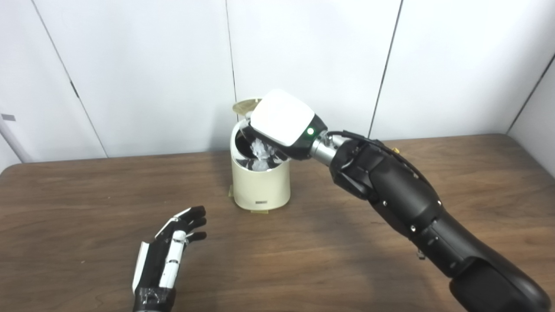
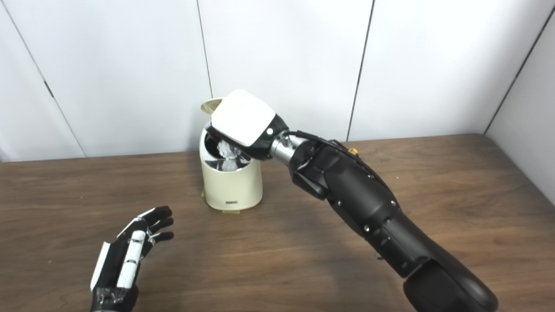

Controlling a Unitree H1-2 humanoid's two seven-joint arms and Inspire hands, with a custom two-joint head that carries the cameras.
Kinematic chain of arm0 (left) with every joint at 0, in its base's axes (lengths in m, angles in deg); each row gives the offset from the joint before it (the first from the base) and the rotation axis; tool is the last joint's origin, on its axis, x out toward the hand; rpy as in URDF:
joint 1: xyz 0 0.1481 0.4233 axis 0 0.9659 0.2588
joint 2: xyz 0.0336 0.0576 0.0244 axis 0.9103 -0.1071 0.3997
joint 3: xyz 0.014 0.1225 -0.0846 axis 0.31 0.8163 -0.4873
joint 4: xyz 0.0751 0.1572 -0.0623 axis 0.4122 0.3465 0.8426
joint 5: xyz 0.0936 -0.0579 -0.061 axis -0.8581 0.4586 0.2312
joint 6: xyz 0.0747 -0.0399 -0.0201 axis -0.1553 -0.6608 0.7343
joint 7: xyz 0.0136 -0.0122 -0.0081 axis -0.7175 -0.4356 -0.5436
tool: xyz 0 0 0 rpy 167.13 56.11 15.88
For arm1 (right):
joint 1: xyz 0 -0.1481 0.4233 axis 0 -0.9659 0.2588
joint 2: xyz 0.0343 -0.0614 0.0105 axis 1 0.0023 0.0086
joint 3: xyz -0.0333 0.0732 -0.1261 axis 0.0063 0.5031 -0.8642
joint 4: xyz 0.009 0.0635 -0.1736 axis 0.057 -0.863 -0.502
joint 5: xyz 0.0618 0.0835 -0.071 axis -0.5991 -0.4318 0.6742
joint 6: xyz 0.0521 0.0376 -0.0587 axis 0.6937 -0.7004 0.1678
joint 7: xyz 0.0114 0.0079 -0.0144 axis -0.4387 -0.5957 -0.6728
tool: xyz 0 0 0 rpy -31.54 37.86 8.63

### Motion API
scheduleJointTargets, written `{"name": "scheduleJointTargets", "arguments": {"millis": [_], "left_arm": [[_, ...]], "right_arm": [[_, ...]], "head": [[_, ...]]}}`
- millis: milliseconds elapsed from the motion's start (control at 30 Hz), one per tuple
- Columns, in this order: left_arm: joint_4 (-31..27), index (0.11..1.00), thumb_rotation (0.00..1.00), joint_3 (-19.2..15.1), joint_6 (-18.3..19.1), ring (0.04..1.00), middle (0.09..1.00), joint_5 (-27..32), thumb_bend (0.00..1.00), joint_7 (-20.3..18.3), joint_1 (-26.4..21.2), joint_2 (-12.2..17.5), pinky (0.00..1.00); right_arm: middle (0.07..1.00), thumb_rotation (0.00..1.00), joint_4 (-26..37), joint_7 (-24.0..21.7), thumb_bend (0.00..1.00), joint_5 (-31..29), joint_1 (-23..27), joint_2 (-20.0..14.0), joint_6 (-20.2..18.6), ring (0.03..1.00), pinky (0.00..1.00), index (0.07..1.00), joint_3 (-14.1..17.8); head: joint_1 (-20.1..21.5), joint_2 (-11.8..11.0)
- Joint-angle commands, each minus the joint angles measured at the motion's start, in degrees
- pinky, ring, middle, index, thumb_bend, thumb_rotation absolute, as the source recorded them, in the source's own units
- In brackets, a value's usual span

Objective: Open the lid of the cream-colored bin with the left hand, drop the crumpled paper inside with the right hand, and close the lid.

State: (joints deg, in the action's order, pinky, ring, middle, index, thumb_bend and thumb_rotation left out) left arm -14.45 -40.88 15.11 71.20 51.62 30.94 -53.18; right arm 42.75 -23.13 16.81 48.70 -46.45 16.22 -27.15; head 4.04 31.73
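White paper (image 1: 261,152) under right hand (image 1: 282,118), in bin (image 1: 260,186)

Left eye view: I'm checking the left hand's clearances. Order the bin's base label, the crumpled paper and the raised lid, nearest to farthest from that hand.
From the left hand, low on the table:
1. Base label, low on the bin's front.
2. Crumpled paper, in the bin's mouth.
3. Raised lid, at the back.

**Right arm stretched forward, left hand idle and low**

Your right arm reaches in diagonally from the lower right, wrist bent, the right hand (image 1: 282,118) turned palm-down so its white back faces you; its fingers are hidden beneath. Your left hand (image 1: 171,247) hovers low at lower left, well apart, fingers extended and apart, holding nothing.
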Motion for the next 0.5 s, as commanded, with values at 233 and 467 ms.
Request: {"name": "scheduleJointTargets", "arguments": {"millis": [233,467], "left_arm": [[-0.6,0.792,0.80,0.1,-2.0,0.793,0.807,-0.4,0.29,0.4,1.6,-0.8,0.72],[-0.7,0.793,0.82,0.1,-1.7,0.793,0.807,-0.5,0.30,0.5,1.6,-0.8,0.72]], "right_arm": [[0.589,0.00,-3.0,5.4,0.49,1.8,3.7,0.4,-2.6,0.465,0.31,0.477,0.0],[0.586,0.00,-4.4,6.8,0.49,1.7,3.4,0.5,-3.6,0.464,0.31,0.478,0.2]], "head": [[0.2,-0.1],[0.3,-0.1]]}}
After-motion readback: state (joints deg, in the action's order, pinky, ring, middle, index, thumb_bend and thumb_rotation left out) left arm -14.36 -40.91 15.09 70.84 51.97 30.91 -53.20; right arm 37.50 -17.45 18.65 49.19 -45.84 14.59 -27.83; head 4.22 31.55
